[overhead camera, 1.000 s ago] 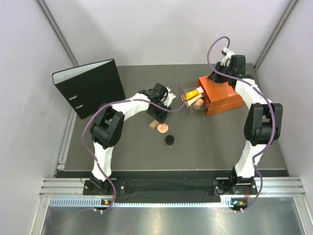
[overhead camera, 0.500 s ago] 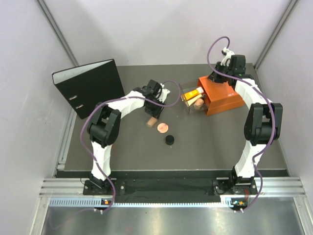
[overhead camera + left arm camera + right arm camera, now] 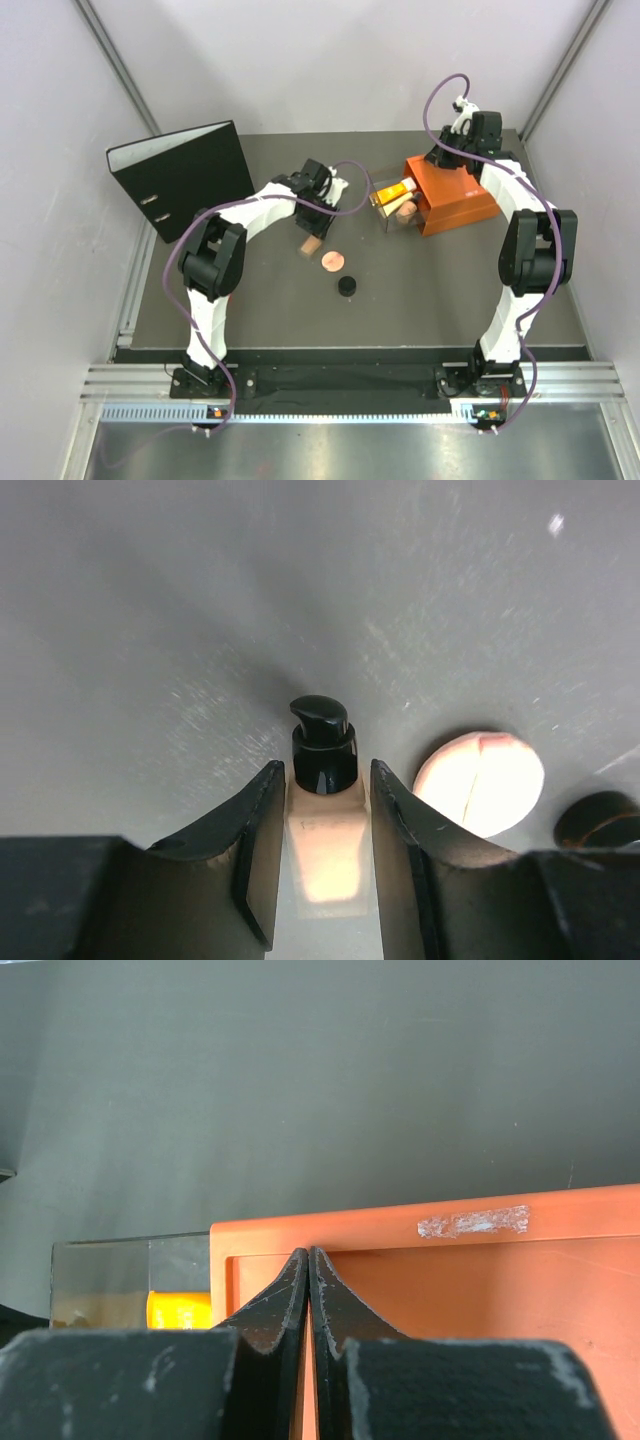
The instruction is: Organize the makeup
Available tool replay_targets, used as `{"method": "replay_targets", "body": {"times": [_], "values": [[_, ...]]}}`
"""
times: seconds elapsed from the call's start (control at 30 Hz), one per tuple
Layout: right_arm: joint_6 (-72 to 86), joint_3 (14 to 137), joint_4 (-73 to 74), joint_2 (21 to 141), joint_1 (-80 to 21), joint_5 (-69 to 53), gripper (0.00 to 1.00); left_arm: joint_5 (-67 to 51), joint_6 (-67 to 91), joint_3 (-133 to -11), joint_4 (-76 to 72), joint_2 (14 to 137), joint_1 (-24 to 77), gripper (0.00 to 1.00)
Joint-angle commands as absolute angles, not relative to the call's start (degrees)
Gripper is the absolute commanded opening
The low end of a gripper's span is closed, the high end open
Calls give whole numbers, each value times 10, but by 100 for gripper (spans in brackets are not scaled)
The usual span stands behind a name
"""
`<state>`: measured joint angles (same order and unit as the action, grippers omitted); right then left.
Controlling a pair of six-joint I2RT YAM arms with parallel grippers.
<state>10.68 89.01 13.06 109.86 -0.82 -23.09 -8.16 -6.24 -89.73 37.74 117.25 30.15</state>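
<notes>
My left gripper (image 3: 314, 226) (image 3: 325, 778) is shut on a cream bottle (image 3: 326, 840) with a black pump cap, held low over the table; the bottle shows in the top view (image 3: 309, 246). A round pink-tan compact (image 3: 332, 262) (image 3: 480, 783) lies just right of it, and a small black round jar (image 3: 346, 286) (image 3: 600, 820) sits nearer. An orange-yellow tube (image 3: 396, 189) (image 3: 180, 1310) lies in a clear tray (image 3: 383, 214) beside pinkish items (image 3: 405, 210). My right gripper (image 3: 447, 160) (image 3: 308, 1256) is shut and empty, its tips at the orange box (image 3: 455, 195) (image 3: 480, 1280).
A black ring binder (image 3: 185, 178) stands at the back left. The orange box and its clear tray sit at the back right. Grey walls close in the table on both sides.
My left gripper has drawn back only slightly with the cream bottle. The right arm has not moved.
</notes>
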Motion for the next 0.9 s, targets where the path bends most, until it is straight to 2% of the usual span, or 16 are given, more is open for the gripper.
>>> {"method": "replay_targets", "body": {"times": [0.0, 0.2, 0.57, 0.87], "values": [[90, 846, 289, 1165, -6, -188, 0, -84, -52, -965, 368, 1148, 302, 0], [90, 848, 290, 1166, -5, -189, 0, -77, -13, -1034, 327, 1123, 302, 0], [89, 848, 290, 1167, -5, -190, 0, -201, 183, -1122, 171, 1106, 302, 0], [91, 848, 289, 1171, -5, -192, 0, -288, 430, -1071, -71, 1134, 311, 0]]}}
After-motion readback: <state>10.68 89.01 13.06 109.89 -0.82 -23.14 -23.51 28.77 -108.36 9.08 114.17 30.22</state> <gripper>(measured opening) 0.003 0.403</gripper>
